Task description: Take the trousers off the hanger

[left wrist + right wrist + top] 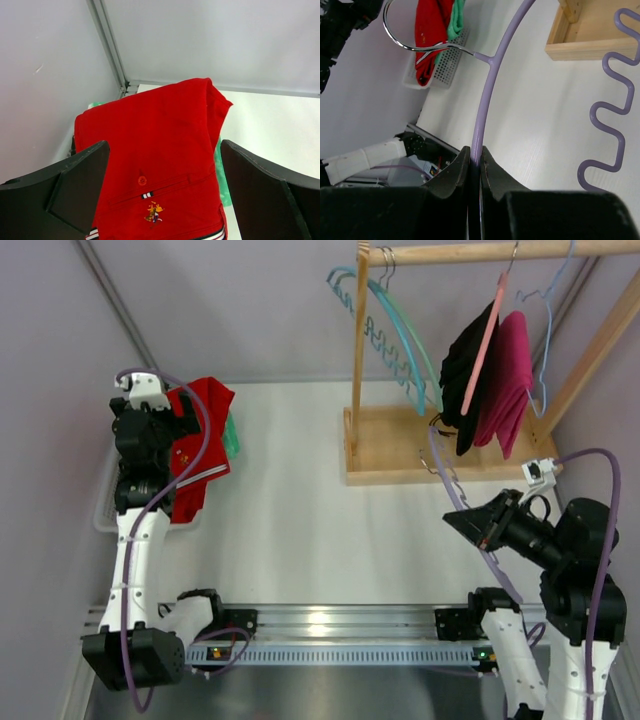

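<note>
Red trousers [150, 120] | under spread left hand [164, 146] | right hand [475, 152] pinching lilac hanger [485, 95]

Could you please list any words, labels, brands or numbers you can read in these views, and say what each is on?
No readable text anywhere.
red trousers: a small embroidered emblem below the pocket button, a picture without legible letters.
purple hanger: no markings.
</note>
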You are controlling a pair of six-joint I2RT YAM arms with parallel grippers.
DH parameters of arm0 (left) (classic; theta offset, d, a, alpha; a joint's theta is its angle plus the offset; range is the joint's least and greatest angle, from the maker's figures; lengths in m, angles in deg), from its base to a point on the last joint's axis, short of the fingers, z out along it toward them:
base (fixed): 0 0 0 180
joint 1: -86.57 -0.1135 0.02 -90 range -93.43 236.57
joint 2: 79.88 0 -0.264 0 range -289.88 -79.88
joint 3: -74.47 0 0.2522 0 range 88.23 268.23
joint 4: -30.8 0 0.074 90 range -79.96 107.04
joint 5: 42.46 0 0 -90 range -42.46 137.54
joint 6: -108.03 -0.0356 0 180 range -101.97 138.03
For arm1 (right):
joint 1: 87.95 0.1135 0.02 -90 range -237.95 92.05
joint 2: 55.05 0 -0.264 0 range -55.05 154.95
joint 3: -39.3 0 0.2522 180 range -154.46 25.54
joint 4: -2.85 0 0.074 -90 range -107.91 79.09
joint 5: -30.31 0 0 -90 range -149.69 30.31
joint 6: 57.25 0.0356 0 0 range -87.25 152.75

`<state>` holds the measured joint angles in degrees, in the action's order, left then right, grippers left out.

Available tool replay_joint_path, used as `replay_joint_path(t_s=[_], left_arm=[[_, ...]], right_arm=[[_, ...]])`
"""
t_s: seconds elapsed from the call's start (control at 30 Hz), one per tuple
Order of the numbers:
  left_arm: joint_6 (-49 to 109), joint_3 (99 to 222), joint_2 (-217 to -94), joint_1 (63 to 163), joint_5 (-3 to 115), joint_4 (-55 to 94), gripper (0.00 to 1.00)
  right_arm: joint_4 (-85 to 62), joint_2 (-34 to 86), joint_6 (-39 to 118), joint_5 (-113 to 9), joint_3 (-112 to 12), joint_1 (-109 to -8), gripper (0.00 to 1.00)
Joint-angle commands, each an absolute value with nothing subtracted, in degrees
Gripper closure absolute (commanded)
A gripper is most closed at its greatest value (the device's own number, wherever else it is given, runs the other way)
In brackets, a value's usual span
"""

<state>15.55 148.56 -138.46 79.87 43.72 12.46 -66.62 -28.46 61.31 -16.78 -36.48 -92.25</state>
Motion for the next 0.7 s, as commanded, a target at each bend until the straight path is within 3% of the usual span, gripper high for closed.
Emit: replay_joint_path(t_s=[0.0, 0.2, 0.43, 0.53, 0.6, 0.67], left_arm=[[17.0, 149.9, -136.0, 79.6, 47.3, 14.1, 0.01], [17.7, 149.4, -134.9, 79.6, 50.7, 14.1, 0.01], [17.7, 149.6, -134.5, 79.6, 50.9, 13.9, 0.01], [17.9, 149.8, -134.5, 79.5, 51.7, 14.0, 0.01], [17.9, 149.9, -134.4, 79.6, 52.1, 14.0, 0.01], [19.4, 150.5, -134.5, 79.5, 52.8, 14.0, 0.01]], right_arm=[[-63.1, -29.9, 61.2, -10.0, -42.6, -92.7, 1.00], [-66.2, -27.5, 59.4, -0.5, -53.2, -92.8, 1.00], [-72.3, -28.7, 53.6, 13.4, -57.1, -92.7, 1.00], [-61.5, -30.3, 60.8, 15.3, -55.8, -92.8, 1.00], [-42.8, -30.7, 71.6, 13.1, -54.5, -92.7, 1.00], [-36.1, -28.8, 76.6, 8.4, -55.4, -92.8, 1.00]])
